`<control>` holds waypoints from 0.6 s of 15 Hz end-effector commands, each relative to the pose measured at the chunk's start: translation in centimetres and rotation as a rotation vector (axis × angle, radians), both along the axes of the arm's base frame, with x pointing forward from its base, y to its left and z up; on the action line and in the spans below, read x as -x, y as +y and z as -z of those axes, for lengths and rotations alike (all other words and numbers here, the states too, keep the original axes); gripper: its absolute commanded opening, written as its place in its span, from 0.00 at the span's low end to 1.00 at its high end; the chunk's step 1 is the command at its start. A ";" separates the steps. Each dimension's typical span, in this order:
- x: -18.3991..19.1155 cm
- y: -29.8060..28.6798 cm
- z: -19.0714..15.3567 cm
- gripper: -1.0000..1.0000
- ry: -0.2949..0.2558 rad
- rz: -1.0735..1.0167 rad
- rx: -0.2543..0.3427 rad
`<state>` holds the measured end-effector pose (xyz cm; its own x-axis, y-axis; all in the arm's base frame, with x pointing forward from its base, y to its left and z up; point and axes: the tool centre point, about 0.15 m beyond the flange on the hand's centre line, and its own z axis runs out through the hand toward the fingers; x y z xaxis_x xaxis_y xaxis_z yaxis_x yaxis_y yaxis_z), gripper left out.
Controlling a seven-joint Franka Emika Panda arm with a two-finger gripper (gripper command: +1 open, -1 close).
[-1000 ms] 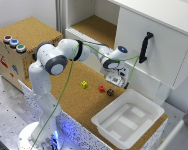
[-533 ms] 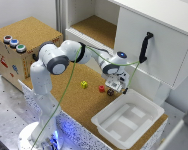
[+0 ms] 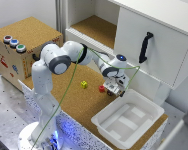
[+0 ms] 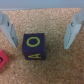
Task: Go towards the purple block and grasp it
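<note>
Cork fills my wrist view, and on it sits the small dark purple cube [image 4: 33,46], so deep in tone that it reads nearly navy-black. Its upper face carries a yellow ring-shaped letter, and the side face turned toward the camera shows another yellow letter, an A-like shape. The edges look crisp and the cube sits flat on the cork tabletop [image 3: 79,102].

My gripper [image 4: 39,27] is spread wide: one pale blue-grey finger [image 4: 6,29] stands on one side of the cube and the other finger on the far side, both clear of it, with bare cork showing in each gap. The cube lies between them, not touched.

A red cube [image 4: 2,60] with dark markings peeks in at the frame's edge, near the purple one but apart from it.

In the exterior view my gripper [image 3: 115,91] hangs low over the cork beside the white plastic tray [image 3: 154,107], with the red cube [image 3: 101,88] just beside it and a small yellow cube [image 3: 84,84] further toward the exterior view's left. The purple cube itself I can partly make out there.
</note>
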<state>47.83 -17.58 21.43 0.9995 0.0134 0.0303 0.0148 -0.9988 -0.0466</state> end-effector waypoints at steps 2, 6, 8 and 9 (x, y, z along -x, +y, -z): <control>0.5 2.7 0.8 0.00 -0.034 0.017 0.124; 1.9 2.0 0.4 0.00 -0.007 0.052 0.122; 2.4 1.7 -0.1 0.00 -0.016 0.068 0.120; 2.5 1.5 -0.4 0.00 -0.020 0.077 0.120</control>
<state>47.62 -16.35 20.78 0.9997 -0.0213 0.0124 -0.0212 -0.9997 -0.0125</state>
